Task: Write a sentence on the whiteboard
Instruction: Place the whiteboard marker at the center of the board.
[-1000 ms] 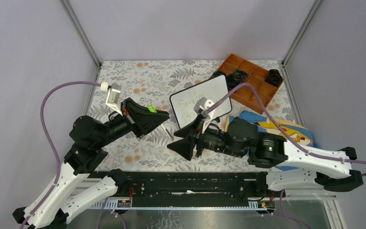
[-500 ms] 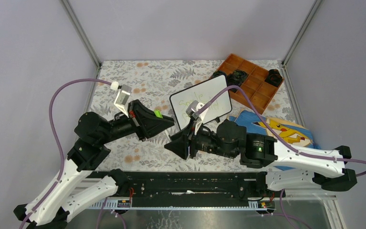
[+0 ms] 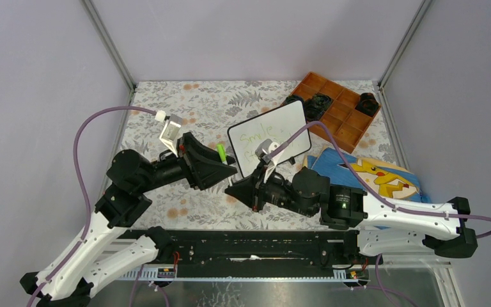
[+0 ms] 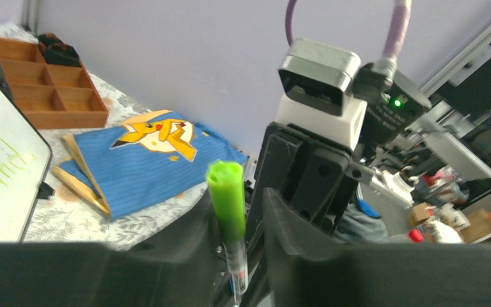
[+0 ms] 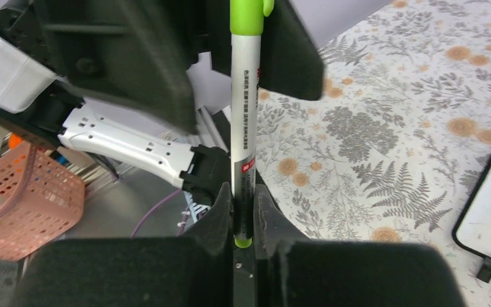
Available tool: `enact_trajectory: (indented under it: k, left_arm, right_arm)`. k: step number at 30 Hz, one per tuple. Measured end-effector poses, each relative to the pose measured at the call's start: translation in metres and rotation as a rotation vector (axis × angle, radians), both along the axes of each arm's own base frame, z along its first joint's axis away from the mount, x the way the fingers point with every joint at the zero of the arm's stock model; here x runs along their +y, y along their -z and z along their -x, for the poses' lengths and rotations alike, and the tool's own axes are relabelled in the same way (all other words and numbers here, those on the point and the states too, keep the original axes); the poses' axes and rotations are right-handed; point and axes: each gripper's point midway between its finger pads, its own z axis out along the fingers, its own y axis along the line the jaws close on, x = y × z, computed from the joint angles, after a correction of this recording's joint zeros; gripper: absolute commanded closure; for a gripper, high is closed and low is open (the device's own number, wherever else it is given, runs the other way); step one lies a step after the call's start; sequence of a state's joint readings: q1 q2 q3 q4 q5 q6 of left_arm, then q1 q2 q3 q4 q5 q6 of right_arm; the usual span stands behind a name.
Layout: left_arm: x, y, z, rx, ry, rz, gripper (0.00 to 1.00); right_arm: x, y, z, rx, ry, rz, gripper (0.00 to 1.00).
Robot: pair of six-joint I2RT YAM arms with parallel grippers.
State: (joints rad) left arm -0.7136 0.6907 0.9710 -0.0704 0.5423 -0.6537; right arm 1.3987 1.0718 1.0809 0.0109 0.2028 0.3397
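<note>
The sentence [image 3: 260, 142] looking done, the left hand [image 3: 229, 167] is opening around the cap [image 4: 226, 192] on the marker [image 5: 243, 128] clamped in the right hand [image 5: 243, 208], likely needing a straight push.

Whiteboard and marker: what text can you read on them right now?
"Smile": upper line of the green sentence on the whiteboard, top view.
"kind": end of the lower line, left wrist view; its start is cut off at the picture's edge.
Lower line in the top view: mostly hidden, unreadable.
Print on the barrel of the marker: too small to read.
</note>
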Motion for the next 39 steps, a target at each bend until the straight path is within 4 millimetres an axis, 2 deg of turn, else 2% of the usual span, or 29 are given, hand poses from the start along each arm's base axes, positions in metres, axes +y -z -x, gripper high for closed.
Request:
enact_trajectory:
  k: [6, 14, 19, 23, 28, 29, 30, 32, 34, 37, 39]
  left_arm:
    - [0.001, 0.010, 0.001, 0.034, -0.002, 0.011, 0.38]
    - [-0.002, 0.026, -0.005, 0.094, -0.013, 0.014, 0.51]
    - [-0.005, 0.027, -0.009, 0.109, -0.020, 0.028, 0.66]
    - [-0.006, 0.029, -0.013, 0.121, -0.032, 0.034, 0.75]
    - [-0.006, 0.027, -0.014, 0.113, -0.032, 0.044, 0.99]
    - [-0.006, 0.027, -0.014, 0.112, -0.032, 0.044, 1.00]
    - [-0.006, 0.027, -0.014, 0.114, -0.033, 0.045, 1.00]
    - [-0.006, 0.028, -0.015, 0.115, -0.038, 0.045, 1.00]
    - [-0.005, 0.029, -0.018, 0.119, -0.055, 0.044, 1.00]
    - [-0.002, 0.035, -0.027, 0.135, -0.114, 0.027, 1.00]
    - [0.002, 0.043, -0.034, 0.156, -0.164, 0.002, 1.00]
  right_arm:
    - [-0.013, 0.007, -0.011, 0.002, 0.069, -0.021, 1.00]
    - [-0.016, 0.009, -0.017, 0.007, 0.110, -0.039, 1.00]
    - [-0.016, 0.011, -0.017, 0.011, 0.111, -0.040, 1.00]
    - [-0.016, 0.010, -0.017, 0.015, 0.115, -0.046, 1.00]
    - [-0.016, 0.010, -0.019, 0.022, 0.126, -0.049, 1.00]
    - [-0.016, 0.010, -0.019, 0.024, 0.127, -0.050, 0.98]
    - [-0.016, 0.010, -0.019, 0.025, 0.128, -0.050, 0.88]
    - [-0.016, 0.010, -0.019, 0.028, 0.130, -0.050, 0.59]
    - [-0.016, 0.011, -0.019, 0.027, 0.130, -0.048, 0.41]
    - [-0.018, 0.016, -0.020, 0.023, 0.138, -0.026, 0.23]
    - [-0.021, 0.022, -0.024, 0.023, 0.162, 0.001, 0.16]
